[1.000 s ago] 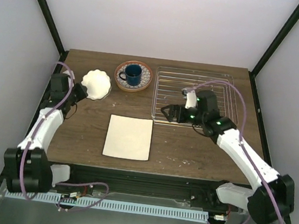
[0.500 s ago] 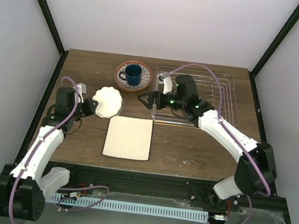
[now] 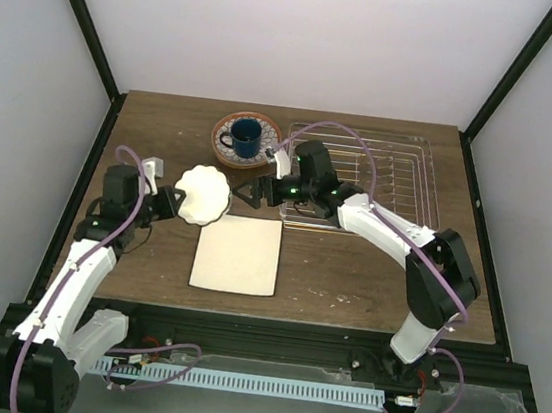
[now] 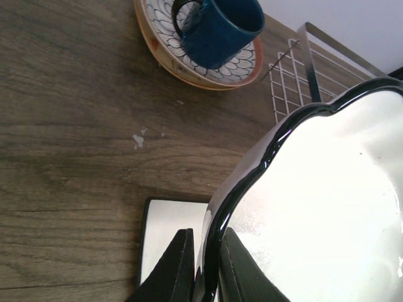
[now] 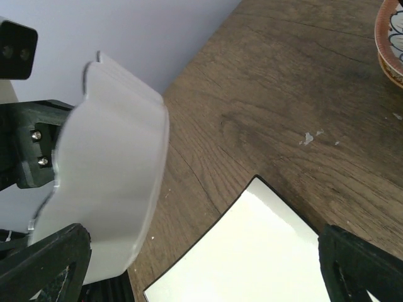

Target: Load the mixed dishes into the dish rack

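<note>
My left gripper (image 3: 174, 201) is shut on the rim of the small white scalloped bowl (image 3: 202, 195) and holds it tilted above the table, left of the cream rectangular plate (image 3: 237, 253). In the left wrist view its fingers (image 4: 179, 270) pinch the bowl's rim (image 4: 321, 207). My right gripper (image 3: 247, 193) is open and empty, just right of the bowl, facing it; the bowl (image 5: 107, 182) fills the left of the right wrist view. The dark blue mug (image 3: 245, 137) stands on the orange-rimmed patterned plate (image 3: 266, 155). The dish rack (image 3: 381, 174) is at the back right, with nothing in it.
The cream plate's corner (image 5: 264, 251) lies under my right gripper. The mug (image 4: 217, 28) on its plate (image 4: 249, 66) and the rack's corner (image 4: 302, 69) show at the top of the left wrist view. Dark frame posts stand at the table's sides.
My left arm has carried the bowl right and nearer, off the table. My right arm has swung left from over the rack to just beside the bowl.
</note>
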